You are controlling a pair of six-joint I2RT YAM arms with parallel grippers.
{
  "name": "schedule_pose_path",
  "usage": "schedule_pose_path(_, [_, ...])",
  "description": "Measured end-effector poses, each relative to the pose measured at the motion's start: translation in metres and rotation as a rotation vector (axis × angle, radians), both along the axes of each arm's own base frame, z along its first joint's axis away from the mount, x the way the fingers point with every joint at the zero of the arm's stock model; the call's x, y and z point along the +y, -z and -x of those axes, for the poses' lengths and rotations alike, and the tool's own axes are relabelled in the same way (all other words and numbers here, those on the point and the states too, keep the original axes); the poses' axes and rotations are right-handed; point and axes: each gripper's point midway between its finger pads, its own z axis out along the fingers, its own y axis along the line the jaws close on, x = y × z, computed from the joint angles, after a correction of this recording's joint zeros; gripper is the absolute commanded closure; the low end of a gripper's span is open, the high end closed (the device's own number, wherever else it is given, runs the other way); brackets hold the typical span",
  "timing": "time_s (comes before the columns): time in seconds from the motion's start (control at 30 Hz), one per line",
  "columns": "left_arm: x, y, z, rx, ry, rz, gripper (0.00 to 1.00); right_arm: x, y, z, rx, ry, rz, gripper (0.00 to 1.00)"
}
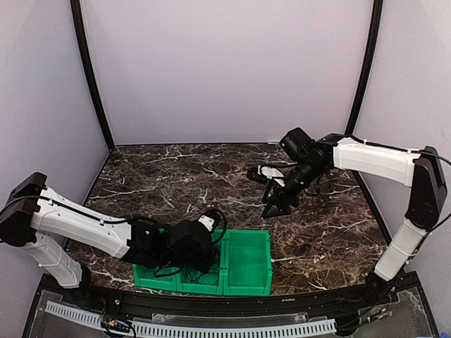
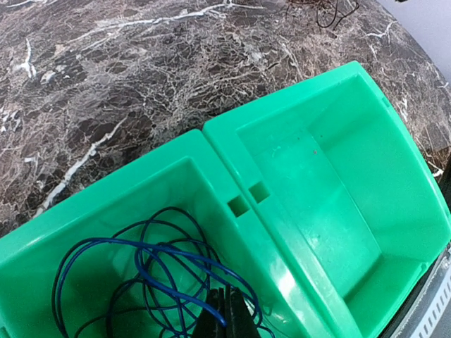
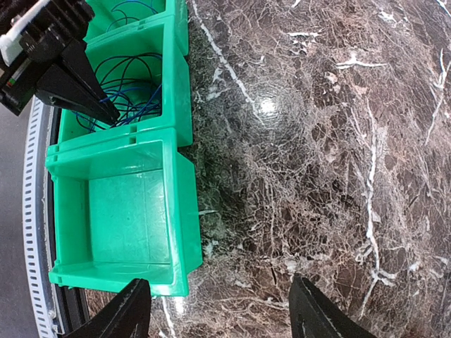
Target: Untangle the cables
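A blue cable [image 2: 151, 253] lies coiled in the middle green bin [image 2: 176, 151]; it also shows in the right wrist view [image 3: 130, 84]. My left gripper [image 2: 227, 317] is down inside that bin with its jaws closed on a strand of the blue cable; it also shows in the top view [image 1: 197, 262] and the right wrist view [image 3: 111, 117]. A small tangle of black and white cables [image 1: 271, 174] lies on the marble at the back right. My right gripper [image 1: 277, 206] is wide open and empty above bare marble [image 3: 218, 282], in front of the tangle and right of the bins.
Three joined green bins stand at the front edge. The right one [image 1: 246, 236] is empty [image 3: 120, 211]. The left one [image 1: 149, 276] holds some dark cable. A black rail and a white slotted strip [image 1: 211, 327] run along the near edge.
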Motion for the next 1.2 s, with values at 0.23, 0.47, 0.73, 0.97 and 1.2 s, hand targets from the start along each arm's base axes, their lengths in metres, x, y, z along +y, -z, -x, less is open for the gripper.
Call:
schedule_pose_path(0.23, [-0.002,0.025,0.003,0.059,-0.002,-0.087,1.00,0.000,0.000,0.000,0.001,-0.001,0.000,0.31])
schedule_pose_path(0.47, [-0.002,0.022,0.002,0.093,-0.014,-0.117,0.79,-0.005,-0.002,-0.002,-0.001,0.011,-0.002,0.31])
schedule_pose_path(0.73, [0.001,-0.020,-0.002,0.084,-0.034,-0.080,0.43,-0.078,-0.005,-0.075,-0.028,0.285,0.017,0.31])
schedule_pose_path(0.97, [0.000,-0.056,0.002,0.055,0.021,-0.032,0.36,-0.154,0.016,-0.134,-0.041,0.546,0.118,0.31])
schedule_pose_path(1.2, [0.005,-0.074,-0.001,0.021,0.040,-0.083,0.36,-0.173,0.039,-0.149,-0.033,0.619,0.199,0.32])
